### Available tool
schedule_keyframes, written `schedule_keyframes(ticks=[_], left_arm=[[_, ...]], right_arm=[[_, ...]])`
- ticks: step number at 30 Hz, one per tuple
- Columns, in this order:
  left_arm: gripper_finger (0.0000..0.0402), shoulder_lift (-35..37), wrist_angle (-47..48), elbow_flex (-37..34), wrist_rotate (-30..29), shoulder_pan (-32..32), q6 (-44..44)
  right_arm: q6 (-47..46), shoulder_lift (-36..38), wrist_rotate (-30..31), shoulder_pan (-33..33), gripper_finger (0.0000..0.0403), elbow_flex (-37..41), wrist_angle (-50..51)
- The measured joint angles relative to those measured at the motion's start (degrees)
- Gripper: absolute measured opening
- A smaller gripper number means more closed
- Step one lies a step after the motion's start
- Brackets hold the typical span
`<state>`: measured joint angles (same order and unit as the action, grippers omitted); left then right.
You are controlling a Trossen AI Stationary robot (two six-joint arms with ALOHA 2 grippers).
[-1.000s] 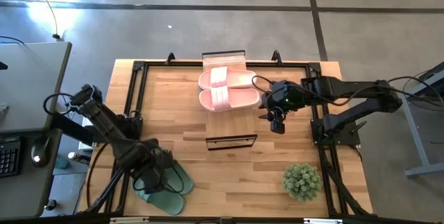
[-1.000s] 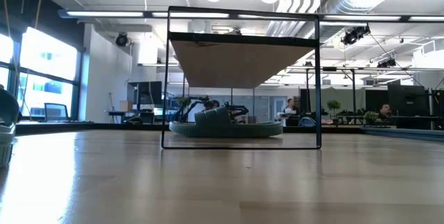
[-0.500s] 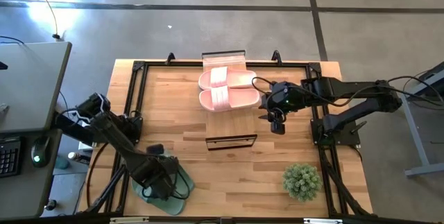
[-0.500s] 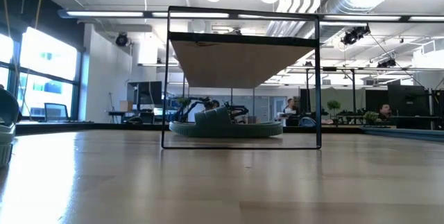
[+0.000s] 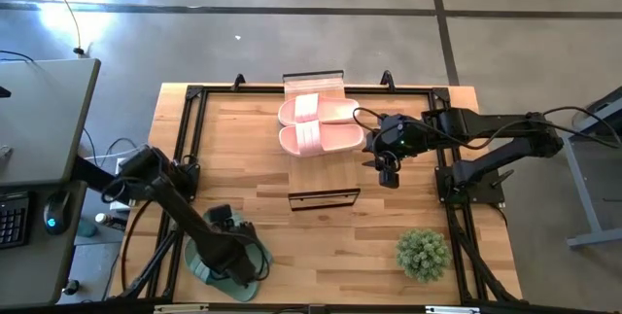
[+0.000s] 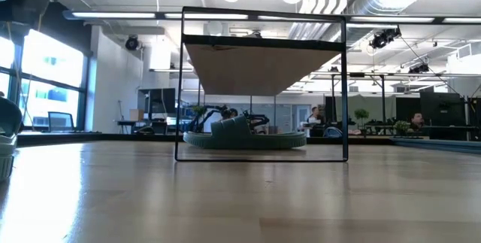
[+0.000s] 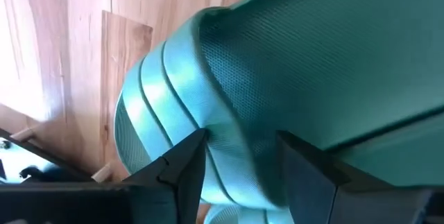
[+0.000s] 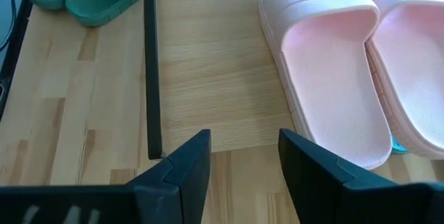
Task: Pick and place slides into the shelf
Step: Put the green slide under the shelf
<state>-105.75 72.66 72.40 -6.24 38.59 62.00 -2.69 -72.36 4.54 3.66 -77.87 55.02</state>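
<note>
Green slide (image 5: 222, 261) lower left, my left end effector (image 5: 236, 253) fingers spread astride strap; shallow bite risks slip. Right end effector (image 5: 389, 172) open, idle mid-frame.

Bare tabletop (image 5: 321, 246) at lower centre of the high view is passable. Obstacles: shelf frame (image 5: 325, 199) at centre, pink slides (image 5: 319, 124) upper centre, potted plant (image 5: 423, 253) lower right, green slides (image 5: 225, 261) lower left.

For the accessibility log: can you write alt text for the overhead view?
The left pincer hovers open over green slides at the table's near-left corner. Two pink slides lie at the far edge by the waiting right pincer, with a potted plant near-right.
</note>
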Motion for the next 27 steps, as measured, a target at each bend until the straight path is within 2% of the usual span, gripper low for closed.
schedule_keyframes(ticks=[10,18,23,27], left_arm=[[0.0113,-2.04,3.25,0.0,-3.49,0.0,5.08],[0.0011,-1.98,5.77,-0.04,-6.48,-0.38,13.22],[0.0018,0.03,5.93,-0.07,-8.11,-3.31,13.49],[0.0007,3.73,10.08,-0.05,-12.26,-6.28,13.34]], right_arm=[[-0.92,0.0,0.04,0.0,0.016,0.0,-0.02],[-0.9,-0.02,1.51,0.0,0.016,0.0,-0.42],[-0.9,-0.02,1.68,0.0,0.016,0.0,-0.42],[-0.9,-0.02,1.68,0.0,0.016,0.0,-0.42]])
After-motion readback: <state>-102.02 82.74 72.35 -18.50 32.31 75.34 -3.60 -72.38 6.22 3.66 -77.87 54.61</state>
